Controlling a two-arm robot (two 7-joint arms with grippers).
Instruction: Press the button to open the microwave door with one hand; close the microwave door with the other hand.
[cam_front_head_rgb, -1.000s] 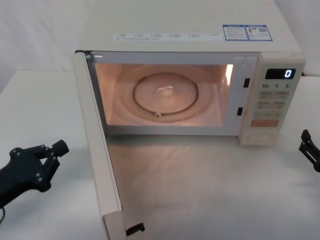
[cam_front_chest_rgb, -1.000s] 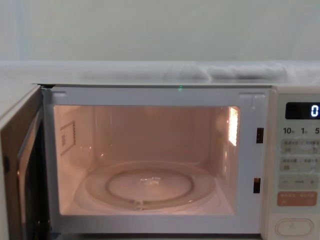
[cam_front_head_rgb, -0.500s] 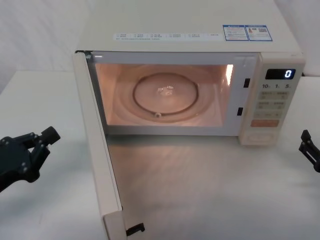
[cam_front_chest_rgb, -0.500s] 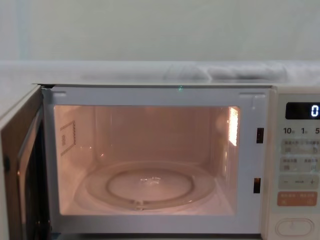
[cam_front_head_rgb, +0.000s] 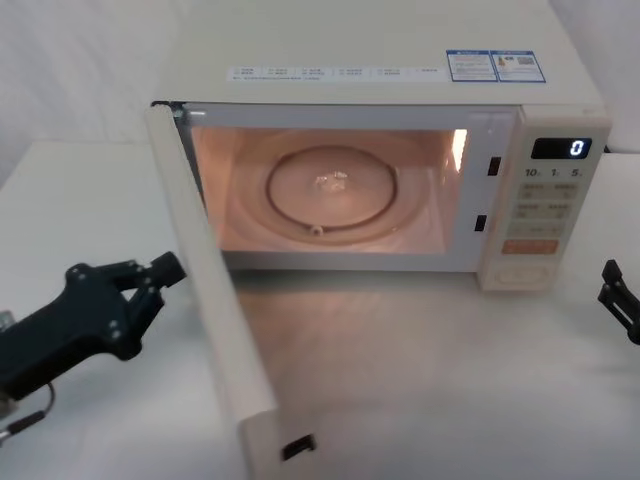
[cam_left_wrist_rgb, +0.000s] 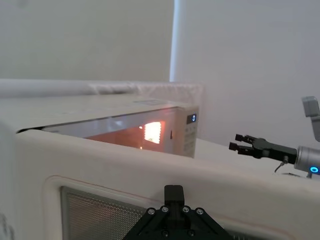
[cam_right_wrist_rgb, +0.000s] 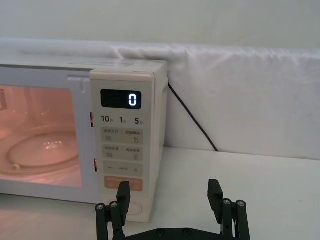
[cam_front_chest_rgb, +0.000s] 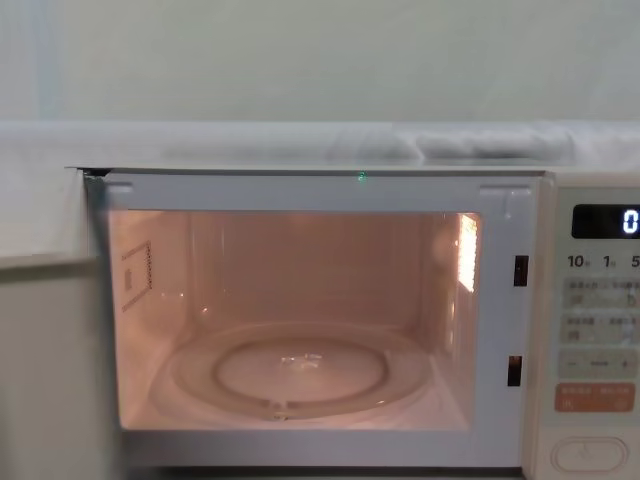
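Observation:
The microwave door (cam_front_head_rgb: 215, 330) stands partly swung out from its hinge on the left, and its latch end points toward me. It shows close up as a cream panel (cam_left_wrist_rgb: 100, 170) and at the left edge (cam_front_chest_rgb: 50, 370). My left gripper (cam_front_head_rgb: 168, 270) is shut, with its tip (cam_left_wrist_rgb: 173, 191) against the door's outer face. The lit cavity (cam_front_head_rgb: 325, 190) holds a glass turntable. The button (cam_front_head_rgb: 525, 271) sits at the bottom of the control panel (cam_front_chest_rgb: 588, 453). My right gripper (cam_front_head_rgb: 608, 283) hangs open to the right of the panel, apart from it (cam_right_wrist_rgb: 169, 187).
The microwave body (cam_front_head_rgb: 380, 60) takes up the back of the white table (cam_front_head_rgb: 420, 380). A black cable (cam_right_wrist_rgb: 192, 122) runs down the white backdrop behind the panel. The display (cam_right_wrist_rgb: 121, 99) reads 0. There is free room on the table in front of the cavity and left of the door.
My left gripper has moved forward and right onto the door's outer face. The door has swung partway toward the cavity. The right gripper has stayed put.

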